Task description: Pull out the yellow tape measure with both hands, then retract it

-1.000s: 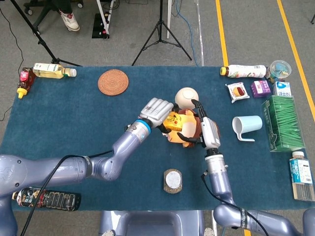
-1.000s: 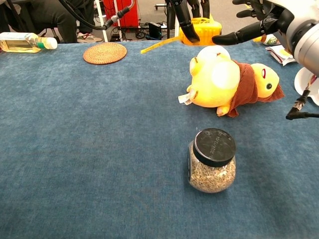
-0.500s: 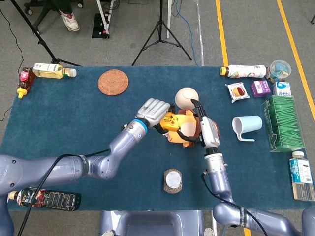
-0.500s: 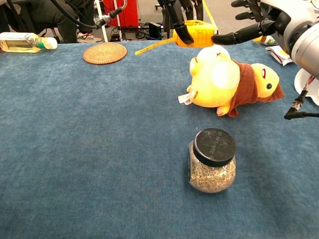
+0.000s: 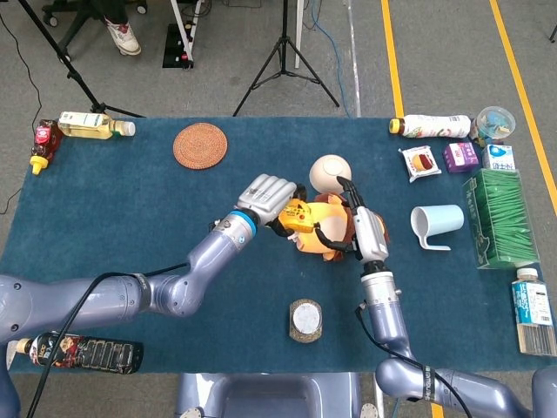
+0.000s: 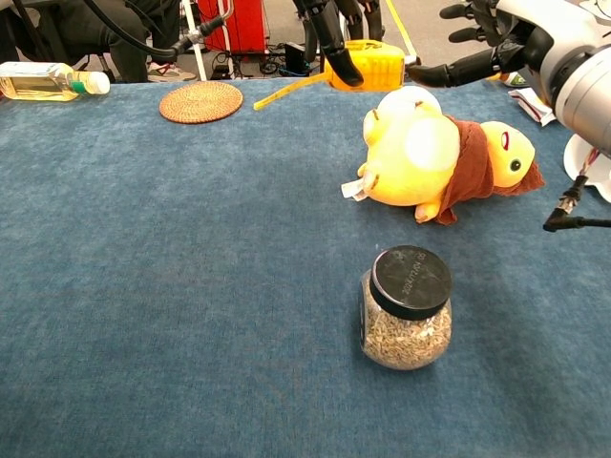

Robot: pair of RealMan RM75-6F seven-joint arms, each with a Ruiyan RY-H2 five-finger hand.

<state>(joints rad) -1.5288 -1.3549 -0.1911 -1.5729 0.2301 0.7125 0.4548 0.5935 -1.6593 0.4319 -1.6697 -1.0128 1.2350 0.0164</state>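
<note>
The yellow tape measure [image 5: 294, 215] hangs above the table's middle, gripped by my left hand [image 5: 265, 198]. In the chest view its case [image 6: 370, 65] sits under the dark fingers [image 6: 332, 43] of my left hand, and a yellow wrist strap sticks out to the left with a free end. My right hand [image 5: 367, 231] hovers over the plush toy, just right of the case. Its fingers [image 6: 458, 69] are spread, and one dark fingertip hooks the end of the blade.
A yellow plush toy [image 6: 430, 157] with a brown cape lies under the hands. A seed jar [image 6: 406, 307] with a black lid stands nearer me. A woven coaster [image 5: 199, 145] and oil bottle [image 5: 87, 125] lie far left. A white cup [image 5: 435, 225] and green box [image 5: 499, 218] sit right.
My left hand has carried the tape measure a little to the left, away from my right hand. The strap's tip has shifted left too. The right hand has barely moved.
</note>
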